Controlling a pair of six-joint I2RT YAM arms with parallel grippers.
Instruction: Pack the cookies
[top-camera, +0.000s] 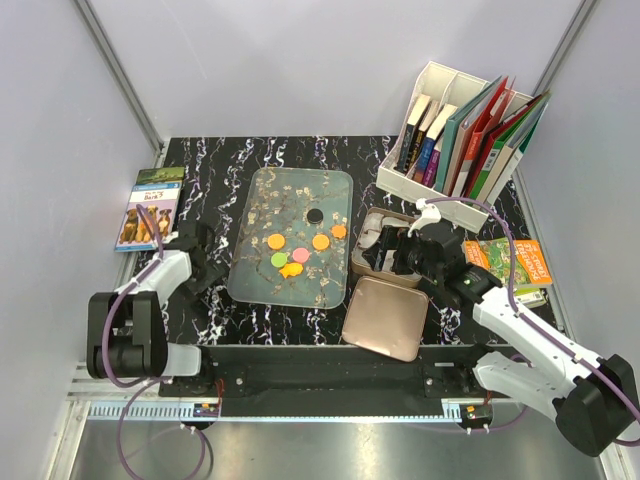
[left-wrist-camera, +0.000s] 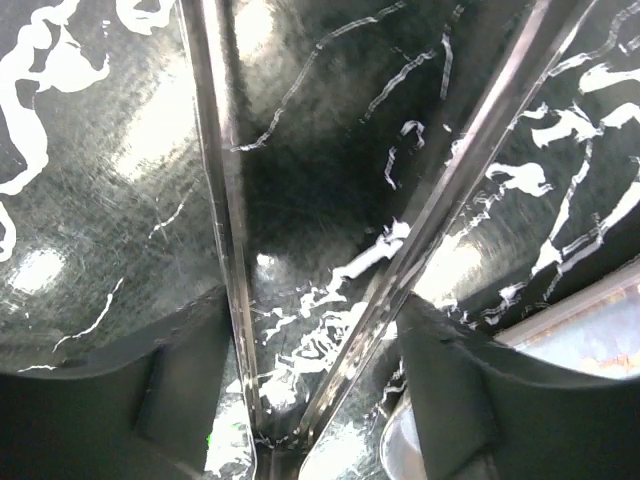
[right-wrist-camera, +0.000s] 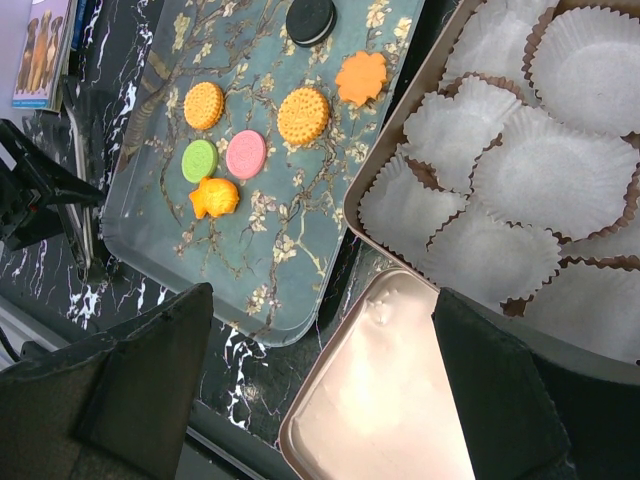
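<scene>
Cookies (top-camera: 297, 247): seven, loose mid-tray (top-camera: 262, 190).
Left gripper (top-camera: 205, 262): jaws apart, around metal tongs, beside tray's left edge.
Right gripper (top-camera: 402, 250): spread wide, empty, above tin (right-wrist-camera: 400, 152) of paper cups (right-wrist-camera: 556, 170).

Above my tray (top-camera: 262, 285) in the frame's centre nothing blocks me. My right gripper (top-camera: 400, 250) crowds the tin (top-camera: 360, 262); the lid (top-camera: 385, 318) lies below, the book rack (top-camera: 432, 185) at upper right.

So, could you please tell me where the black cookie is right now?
In the top view, the black cookie lies on the floral tray, near its far middle, apart from the orange cookies nearer the arms.
</scene>
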